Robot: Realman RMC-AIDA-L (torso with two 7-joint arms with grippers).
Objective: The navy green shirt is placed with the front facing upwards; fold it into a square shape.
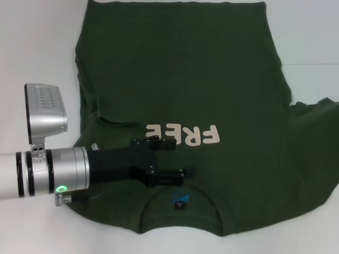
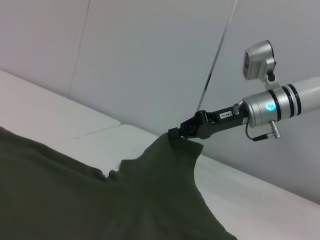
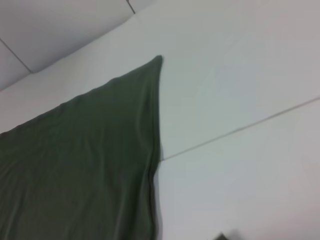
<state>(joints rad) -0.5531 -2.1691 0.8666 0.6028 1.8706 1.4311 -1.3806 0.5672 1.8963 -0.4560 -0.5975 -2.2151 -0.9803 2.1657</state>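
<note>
Head view, shirt: we saw the navy green shirt (image 1: 175, 69) spread front up on the white surface (image 1: 32, 42), collar nearest the robot, with the cream letters (image 1: 183, 136) showing.
Head view, left tool: the left tool (image 1: 183, 157) hung over the chest between the letters and the blue label (image 1: 179, 203), its fingers spread wide.
Left wrist view: we saw the right tool (image 2: 175, 134) pinched narrow on a raised point of the shirt (image 2: 75, 195), above the surface (image 2: 60, 120).
Right wrist view: one shirt (image 3: 75, 160) corner lay flat on the surface (image 3: 240, 75).
</note>
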